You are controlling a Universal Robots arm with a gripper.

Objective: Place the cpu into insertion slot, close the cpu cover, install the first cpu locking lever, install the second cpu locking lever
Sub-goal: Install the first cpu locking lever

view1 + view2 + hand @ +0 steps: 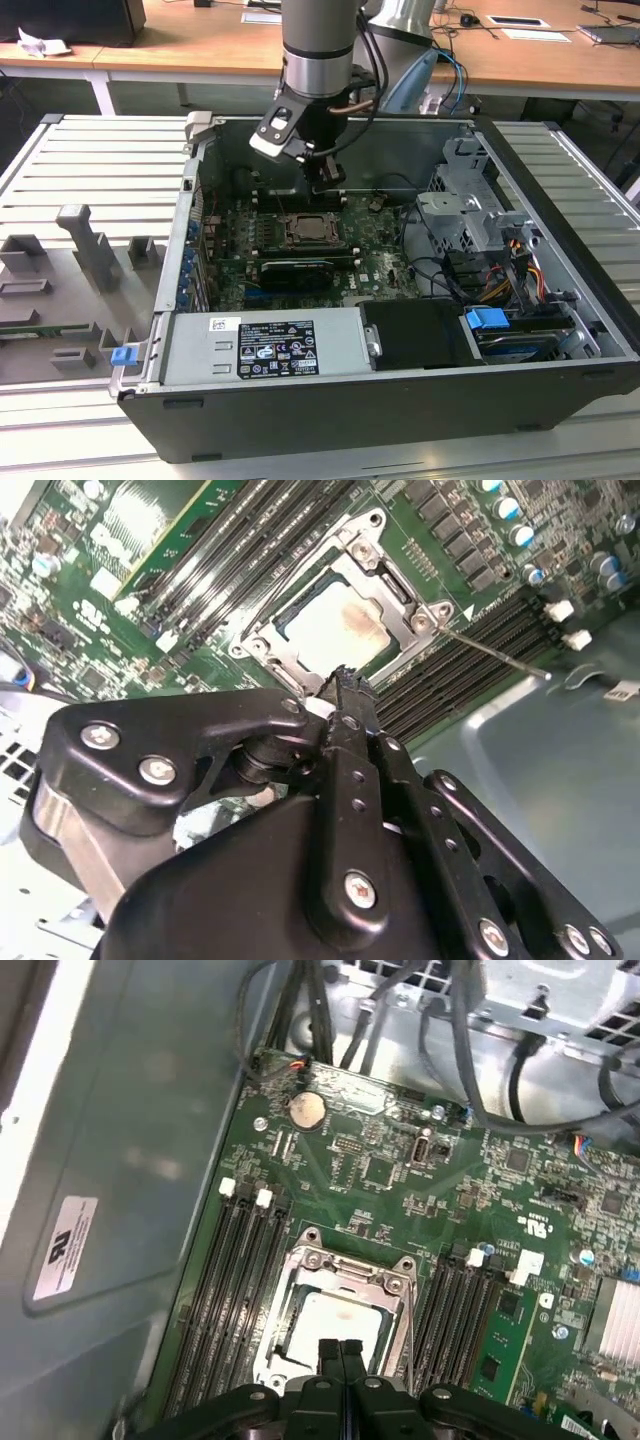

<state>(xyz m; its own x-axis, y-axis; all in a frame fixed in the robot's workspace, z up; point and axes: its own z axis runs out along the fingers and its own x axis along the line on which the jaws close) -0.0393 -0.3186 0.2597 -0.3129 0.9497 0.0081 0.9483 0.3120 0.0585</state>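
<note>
The cpu (335, 630) lies in the insertion slot (315, 232) on the green board, its pale metal face showing through the window of the cpu cover (372, 562). The silver cover lies flat around the chip (335, 1318). A thin metal lever rod (495, 652) sticks out from one corner of the socket. My gripper (326, 183) hangs just above the socket's far edge. Its two black fingers are pressed together with nothing between them, in both wrist views (340, 1352) (345, 680).
Long black memory slots (235, 1260) flank the socket on both sides. A long black card (295, 270) lies nearer the case front. A silver power supply (265, 345), a drive cage (470, 215) with cables and the case walls (120, 1140) hem in the board.
</note>
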